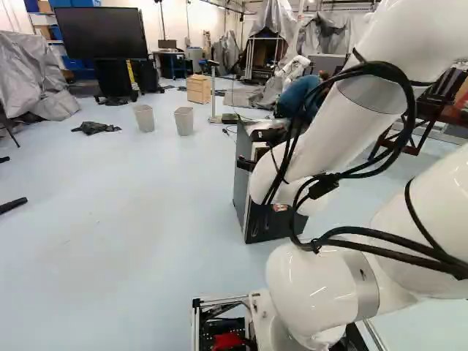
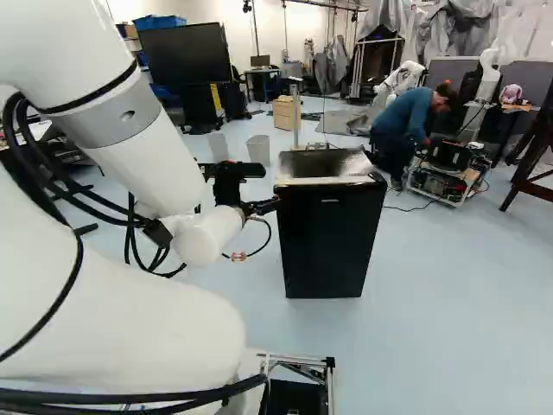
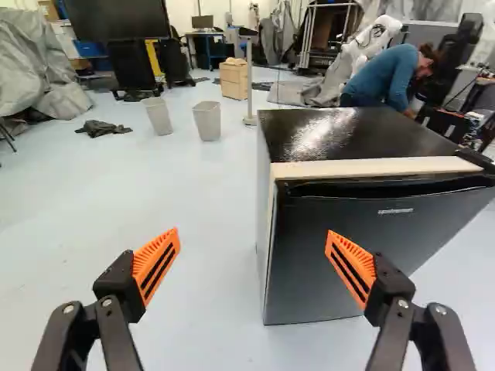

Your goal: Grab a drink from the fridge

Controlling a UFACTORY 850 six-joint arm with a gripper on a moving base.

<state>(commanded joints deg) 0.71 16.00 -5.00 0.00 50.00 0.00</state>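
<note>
The black fridge (image 2: 330, 233) stands on the floor ahead of the arm. In the wrist view the dark door of the fridge (image 3: 348, 255) looks closed, with a recessed grip along its upper edge. No drink is visible. My gripper (image 2: 251, 207) is just left of the fridge in the right base view, its fingers partly hidden by the wrist. Seen from the wrist, the gripper (image 3: 254, 236) is open and empty, one orange pad (image 3: 352, 267) overlapping the door and the other over bare floor. Whether that finger touches the door I cannot tell.
Two grey bins (image 3: 207, 120) and a wooden box (image 3: 233, 79) stand beyond the fridge. A large screen (image 1: 101, 34) is farther back. A person crouches behind the fridge beside equipment (image 2: 445, 177). Another robot (image 2: 403, 79) stands at the back.
</note>
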